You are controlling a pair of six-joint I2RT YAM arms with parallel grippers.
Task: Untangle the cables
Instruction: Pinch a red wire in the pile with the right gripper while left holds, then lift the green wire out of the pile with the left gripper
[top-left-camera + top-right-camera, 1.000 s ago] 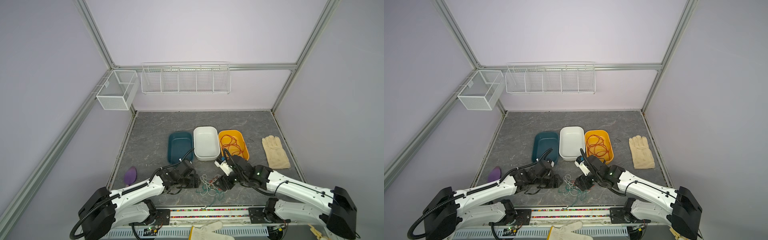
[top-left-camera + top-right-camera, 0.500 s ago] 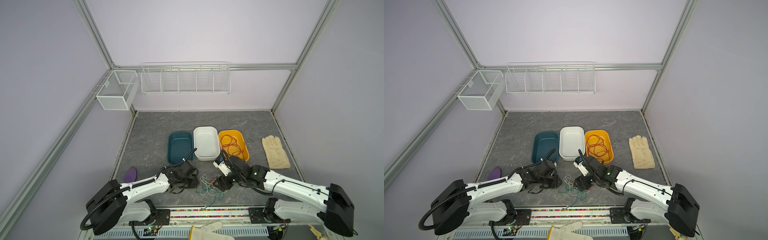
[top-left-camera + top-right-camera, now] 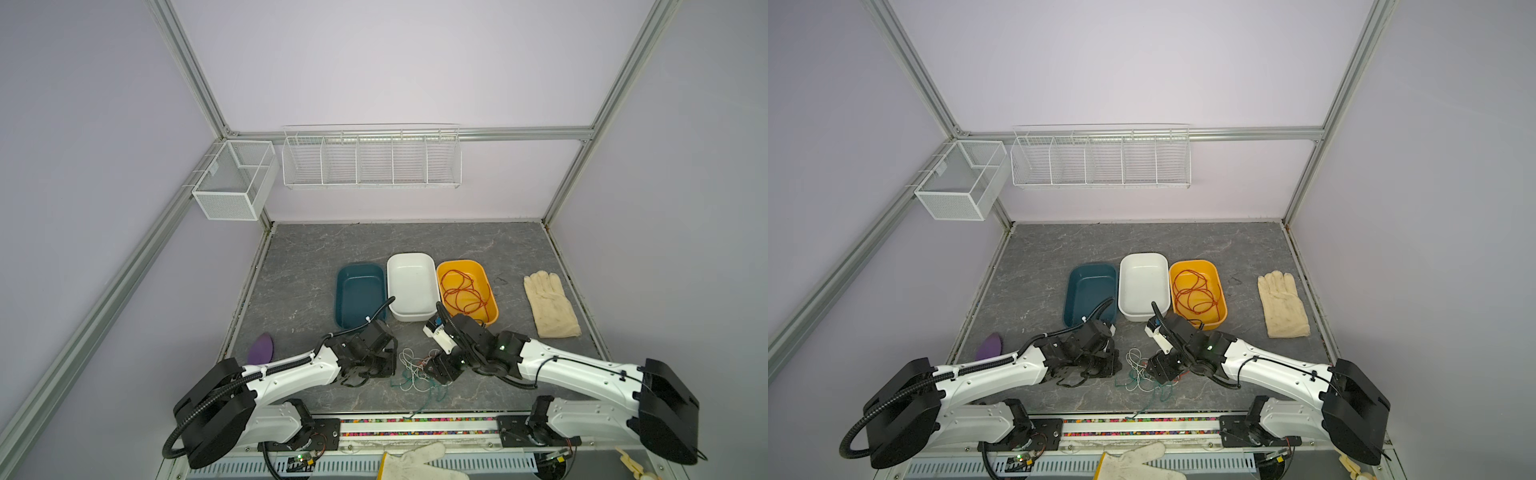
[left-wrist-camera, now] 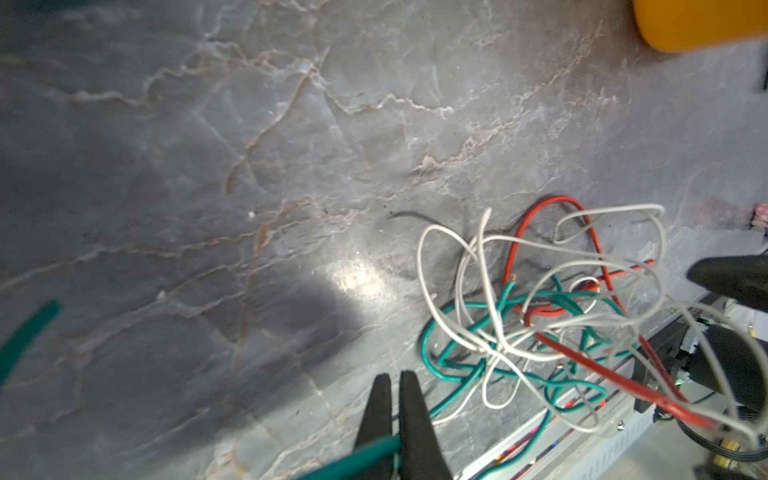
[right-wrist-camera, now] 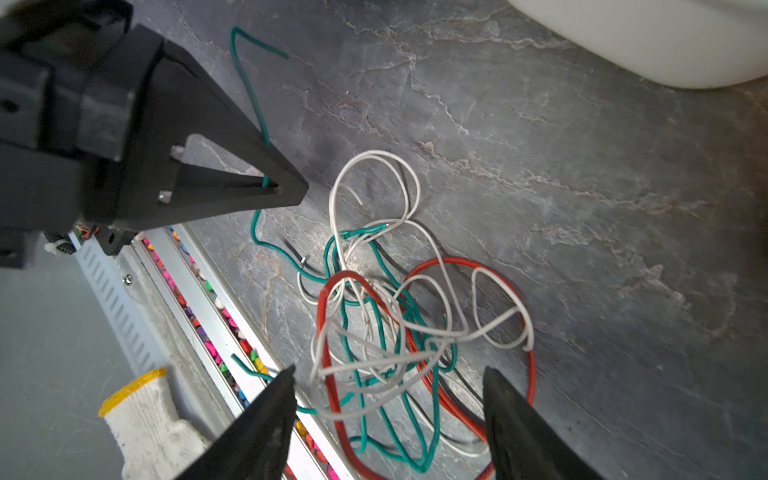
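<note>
Gripping green cable (image 4: 361,451) with left tool (image 4: 392,384); spreading right tool (image 5: 388,374) wide over tangled cables (image 3: 415,374), hard by bench (image 3: 374,241) edge at six o'clock; trays (image 3: 411,255) near at twelve.

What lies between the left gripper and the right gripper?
A tangle of thin white, green and red cables on the grey table, shown in both top views.

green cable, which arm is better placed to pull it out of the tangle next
Left. The left pincer is shut on the green cable beside the tangle; the right pincer hangs open over it, gripping nothing.
</note>
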